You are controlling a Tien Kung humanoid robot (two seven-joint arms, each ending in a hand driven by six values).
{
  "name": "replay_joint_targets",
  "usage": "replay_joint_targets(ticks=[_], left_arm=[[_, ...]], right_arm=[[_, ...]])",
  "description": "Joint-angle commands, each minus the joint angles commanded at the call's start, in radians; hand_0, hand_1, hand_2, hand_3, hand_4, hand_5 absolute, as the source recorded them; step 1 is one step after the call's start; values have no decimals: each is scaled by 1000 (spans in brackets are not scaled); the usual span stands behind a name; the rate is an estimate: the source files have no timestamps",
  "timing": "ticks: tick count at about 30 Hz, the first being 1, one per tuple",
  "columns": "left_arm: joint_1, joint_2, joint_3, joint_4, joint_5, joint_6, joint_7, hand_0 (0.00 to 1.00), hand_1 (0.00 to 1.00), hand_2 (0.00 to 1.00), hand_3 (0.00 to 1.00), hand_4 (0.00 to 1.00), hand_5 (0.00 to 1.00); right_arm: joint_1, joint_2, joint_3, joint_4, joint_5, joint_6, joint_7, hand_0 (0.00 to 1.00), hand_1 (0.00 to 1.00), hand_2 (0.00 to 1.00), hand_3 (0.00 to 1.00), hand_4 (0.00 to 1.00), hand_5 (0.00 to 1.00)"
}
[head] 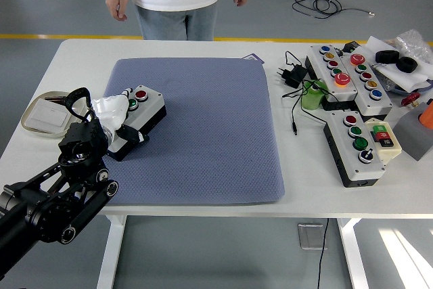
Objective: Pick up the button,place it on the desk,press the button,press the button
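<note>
Spare button boxes (348, 79) far right

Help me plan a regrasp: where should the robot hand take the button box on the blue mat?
Grip the button box across its long side walls at the near, button-free end, coming from the left as the left robot hand does; that keeps the red button uncovered.

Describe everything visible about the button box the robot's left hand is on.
The button box is a light grey housing on a black base, apparently plastic, with a red button and a green button on top. It lies at the left edge of the blue-grey mat, turned at an angle. The left hand, in white, covers its near end, fingers curled around it.
</note>
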Motion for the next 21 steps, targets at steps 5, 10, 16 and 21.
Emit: replay_joint_targets(ticks=[5, 10, 16, 21], left_arm=[[1, 2, 3, 9, 17, 0, 0, 469, 549, 622, 928, 934, 235], [0, 5, 7, 22, 28, -2, 0, 376, 465, 506, 833, 890, 180], [0, 6, 11, 30, 35, 5, 0, 343, 422, 424, 735, 854, 140], [-1, 10, 14, 23, 65, 40, 0, 344, 410, 354, 574, 807, 103]], right_arm=[[-1, -1, -1, 0, 1, -1, 1, 787, 797, 817, 751, 412, 479], [0, -1, 1, 0, -1, -2, 3, 787, 797, 817, 751, 412, 479], [0, -1, 3, 0, -2, -5, 4, 787, 797, 817, 751, 412, 479], [-1, -1, 4, 0, -1, -7, 6, 787, 797, 817, 751, 412, 479]])
